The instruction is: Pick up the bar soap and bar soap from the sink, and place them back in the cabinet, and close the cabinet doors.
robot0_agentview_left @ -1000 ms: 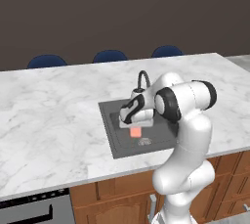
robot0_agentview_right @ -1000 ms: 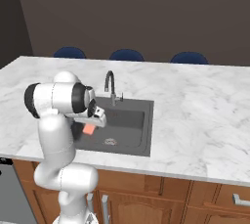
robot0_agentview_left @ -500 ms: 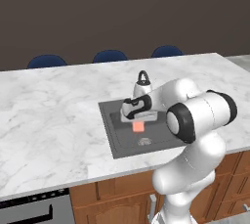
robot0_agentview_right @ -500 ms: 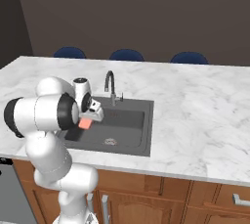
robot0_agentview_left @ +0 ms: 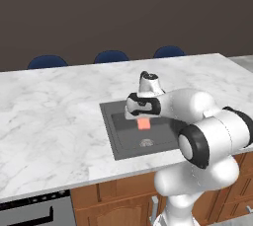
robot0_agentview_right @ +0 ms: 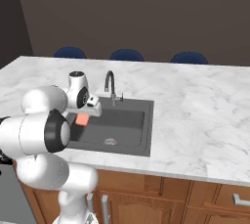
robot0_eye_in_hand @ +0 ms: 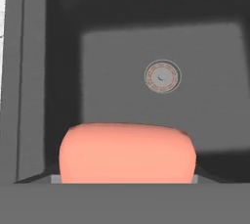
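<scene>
A salmon-pink bar soap (robot0_agentview_left: 143, 123) (robot0_agentview_right: 82, 119) hangs over the left part of the dark grey sink (robot0_agentview_left: 129, 143) (robot0_agentview_right: 128, 126), clear of the basin floor. My gripper (robot0_agentview_left: 142, 115) (robot0_agentview_right: 86, 112) is shut on it from above. In the hand view the bar soap (robot0_eye_in_hand: 127, 153) spreads across the bottom and hides the fingertips, with the sink floor (robot0_eye_in_hand: 205, 110) beyond it. The arched faucet (robot0_agentview_right: 110, 84) stands at the back rim, just right of the hand. The cabinet and its doors are below the counter.
A round grey drain strainer (robot0_agentview_left: 146, 143) (robot0_agentview_right: 110, 142) (robot0_eye_in_hand: 162, 76) lies in the basin floor. White marble counter (robot0_agentview_left: 49, 121) (robot0_agentview_right: 205, 115) surrounds the sink. Blue chair backs (robot0_agentview_left: 111, 56) (robot0_agentview_right: 126, 54) line the far edge. Wooden drawers (robot0_agentview_right: 219, 198) sit below.
The arm's elbow has swung down and toward the front edge. The gripper still holds the soap, which has drifted slightly right and a little higher over the basin.
</scene>
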Motion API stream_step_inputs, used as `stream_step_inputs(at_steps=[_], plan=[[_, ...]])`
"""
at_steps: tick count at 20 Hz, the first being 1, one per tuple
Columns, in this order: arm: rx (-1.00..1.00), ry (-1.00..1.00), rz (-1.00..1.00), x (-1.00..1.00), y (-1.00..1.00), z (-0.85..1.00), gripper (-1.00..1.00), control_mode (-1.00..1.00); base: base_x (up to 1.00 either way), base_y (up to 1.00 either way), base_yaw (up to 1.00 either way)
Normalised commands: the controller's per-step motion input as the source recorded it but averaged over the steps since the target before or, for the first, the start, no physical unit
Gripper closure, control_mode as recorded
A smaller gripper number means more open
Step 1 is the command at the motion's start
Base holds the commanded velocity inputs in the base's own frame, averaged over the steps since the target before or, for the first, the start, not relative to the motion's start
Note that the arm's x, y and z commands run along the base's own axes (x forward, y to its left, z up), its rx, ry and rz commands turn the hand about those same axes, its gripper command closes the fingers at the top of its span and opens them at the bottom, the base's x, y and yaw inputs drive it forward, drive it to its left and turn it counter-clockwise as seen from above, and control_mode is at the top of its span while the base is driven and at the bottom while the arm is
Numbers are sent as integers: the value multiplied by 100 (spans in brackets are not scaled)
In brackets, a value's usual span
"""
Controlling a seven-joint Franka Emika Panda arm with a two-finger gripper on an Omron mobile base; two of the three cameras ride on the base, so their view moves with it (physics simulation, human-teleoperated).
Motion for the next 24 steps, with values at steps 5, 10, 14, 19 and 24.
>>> stream_step_inputs(at_steps=[5, 10, 14, 19, 24], plan=[[0, -2, 19, -38, -16, 34, 100, -100, 0, 0, 0], [0, 0, 15, -29, -9, 39, 100, -100, 0, 0, 0], [0, 0, 3, -52, -2, 48, 100, -100, 0, 0, 0], [0, 0, 0, -60, 0, 52, 100, -100, 0, 0, 0], [0, 0, 0, -48, 0, 72, 100, -100, 0, 0, 0]])
